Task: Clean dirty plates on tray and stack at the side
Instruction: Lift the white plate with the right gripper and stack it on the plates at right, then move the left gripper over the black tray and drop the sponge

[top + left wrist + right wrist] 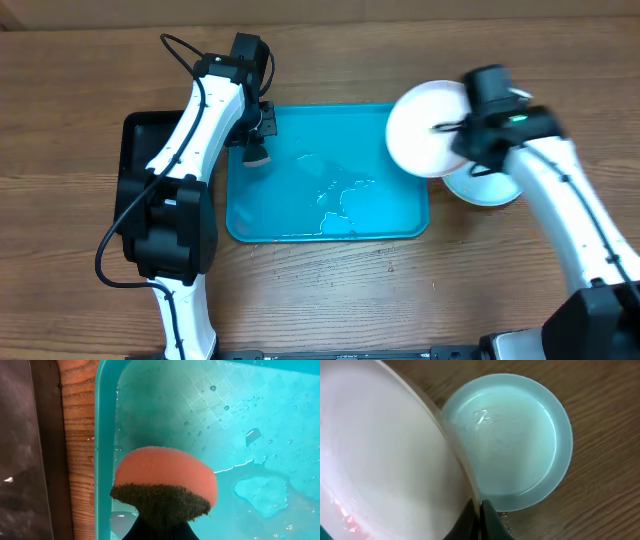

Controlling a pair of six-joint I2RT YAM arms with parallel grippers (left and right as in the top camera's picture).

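Right claw (479, 516) is pinching the white plate (385, 455) by its rim, I'd centre it over the mint plate (515, 435) then lower flat

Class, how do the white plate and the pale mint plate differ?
The white plate is gripped at its rim by the right gripper; the mint plate lies free on the table. The white plate shows a reddish smear; the mint plate looks clean. Both are round.

Left end effector (256, 150) reaches in upper left, right end effector (447, 128) upper right, both clamped tight.
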